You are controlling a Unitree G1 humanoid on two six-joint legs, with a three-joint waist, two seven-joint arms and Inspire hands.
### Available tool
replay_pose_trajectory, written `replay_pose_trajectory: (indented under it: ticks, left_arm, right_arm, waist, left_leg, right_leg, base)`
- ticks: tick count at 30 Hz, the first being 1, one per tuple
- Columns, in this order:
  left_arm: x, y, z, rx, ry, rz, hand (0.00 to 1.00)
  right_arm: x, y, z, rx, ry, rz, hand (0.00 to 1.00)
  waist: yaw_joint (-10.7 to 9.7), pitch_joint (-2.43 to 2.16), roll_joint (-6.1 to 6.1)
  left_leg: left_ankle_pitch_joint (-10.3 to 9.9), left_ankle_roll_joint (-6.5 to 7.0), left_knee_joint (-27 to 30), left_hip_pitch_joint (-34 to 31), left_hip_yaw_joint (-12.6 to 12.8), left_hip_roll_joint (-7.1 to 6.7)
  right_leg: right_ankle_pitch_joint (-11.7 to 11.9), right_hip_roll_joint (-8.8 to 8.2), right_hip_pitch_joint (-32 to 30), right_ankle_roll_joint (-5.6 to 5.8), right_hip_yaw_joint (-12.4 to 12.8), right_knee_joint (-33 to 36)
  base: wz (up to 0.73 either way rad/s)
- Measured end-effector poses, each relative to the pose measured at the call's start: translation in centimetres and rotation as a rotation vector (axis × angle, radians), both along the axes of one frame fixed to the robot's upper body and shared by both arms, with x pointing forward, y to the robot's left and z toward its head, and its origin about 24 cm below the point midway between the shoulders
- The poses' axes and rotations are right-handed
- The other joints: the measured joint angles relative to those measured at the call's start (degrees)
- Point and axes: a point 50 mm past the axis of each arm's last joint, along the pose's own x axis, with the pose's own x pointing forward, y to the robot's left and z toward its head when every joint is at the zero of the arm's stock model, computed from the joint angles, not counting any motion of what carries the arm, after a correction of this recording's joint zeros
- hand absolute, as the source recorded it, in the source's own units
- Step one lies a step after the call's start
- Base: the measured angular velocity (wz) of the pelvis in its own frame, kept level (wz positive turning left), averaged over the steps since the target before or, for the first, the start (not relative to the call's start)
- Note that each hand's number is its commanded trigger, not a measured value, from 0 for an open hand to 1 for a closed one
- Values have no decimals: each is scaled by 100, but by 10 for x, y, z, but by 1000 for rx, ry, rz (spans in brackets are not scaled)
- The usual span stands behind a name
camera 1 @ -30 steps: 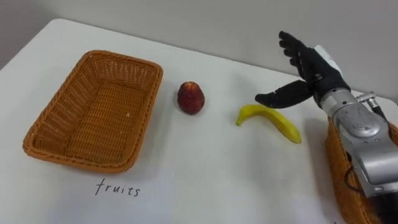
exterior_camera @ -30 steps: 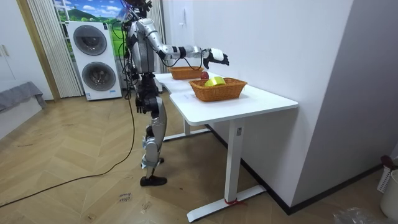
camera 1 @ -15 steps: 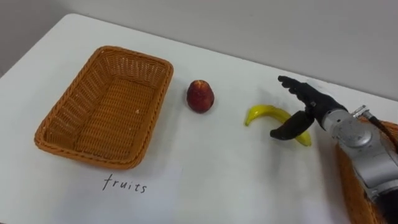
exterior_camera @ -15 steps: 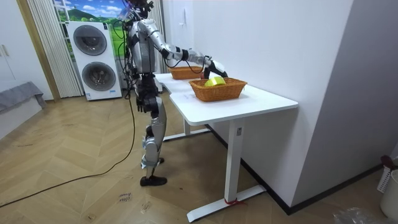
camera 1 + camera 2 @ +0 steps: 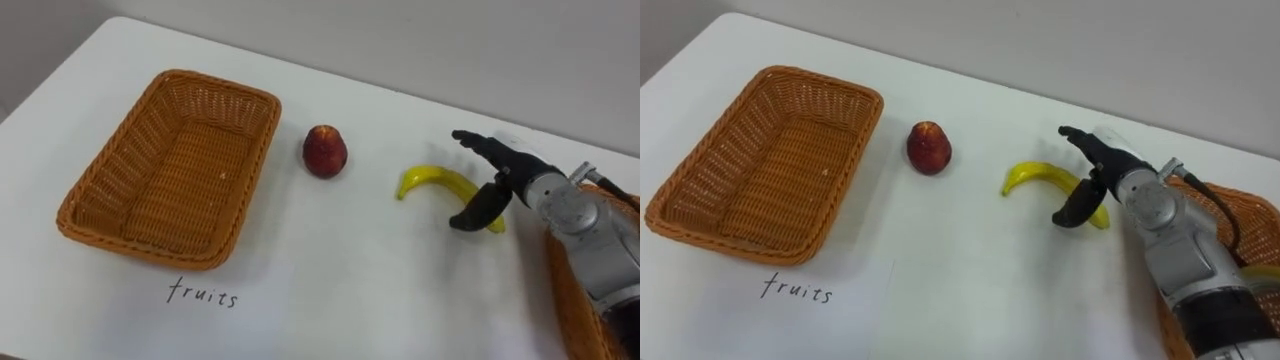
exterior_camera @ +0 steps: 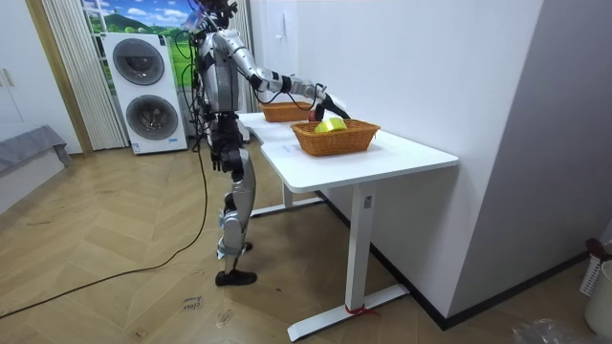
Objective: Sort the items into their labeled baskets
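A yellow banana (image 5: 430, 182) lies on the white table (image 5: 340, 280), right of a red apple (image 5: 325, 151). My right hand (image 5: 500, 178) is low over the banana's right end. Its straight fingers (image 5: 478, 142) reach past the far side and the thumb (image 5: 474, 214) hangs down on the near side, so the hand is open and straddles the fruit. An empty wicker basket (image 5: 170, 165) stands at the left with the handwritten word "fruits" (image 5: 203, 294) in front of it. In the room view my left hand (image 6: 218, 156) hangs by my hip.
A second wicker basket (image 5: 1238, 218) stands at the table's right end under my right forearm. In the room view it holds a yellow-green object (image 6: 332, 124). I stand at the table's long side, a wall behind the table, washing machines (image 6: 148, 91) behind me.
My right hand has come down from above the table onto the banana's right end, the thumb dropping to the near side. The eye view has shifted slightly.
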Motion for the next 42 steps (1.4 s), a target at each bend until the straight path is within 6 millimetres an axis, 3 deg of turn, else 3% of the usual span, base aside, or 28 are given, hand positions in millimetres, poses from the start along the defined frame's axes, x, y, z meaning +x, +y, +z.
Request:
replay_pose_trajectory:
  ticks: [9, 20, 31, 41, 42]
  left_arm:
    - [9, -4, -1, -4, -8, -37, 0]
    - [7, -11, -4, -18, 13, -82, 0]
    - [6, -11, -3, 2, 10, -83, 0]
    - [1, -12, -4, 10, 25, -91, 0]
    - [1, -13, -4, 10, 26, -92, 0]
  right_arm:
    - [-2, -5, -7, -6, 40, -21, 0]
    - [1, -9, -6, -26, -10, -62, 0]
    - [2, -10, -4, -36, -52, -81, 0]
    - [3, -6, -5, -28, -75, -88, 0]
    - [3, -5, -4, -28, -77, -88, 33]
  waist:
    - [28, 47, 78]
    - [25, 26, 143]
    - [22, 18, 325]
    - [18, 26, 342]
    - [20, 28, 346]
  left_leg:
    - [0, 0, 7, -21, -1, -4]
    - [6, 4, 18, -68, -15, -6]
    - [10, 5, 73, -91, 1, -8]
    - [11, 6, 83, -109, 1, -8]
    - [11, 6, 82, -120, -1, -8]
  right_leg:
    - [0, -3, -17, 0, 8, 3]
    - [1, -5, -83, -1, 31, 6]
    - [7, -8, -74, -12, 6, 26]
    - [10, -8, -70, -14, 3, 27]
    - [10, -8, -70, -15, 1, 28]
  base:
    - [-1]
    - [-1]
    - [0]
    - [0]
    - [0]
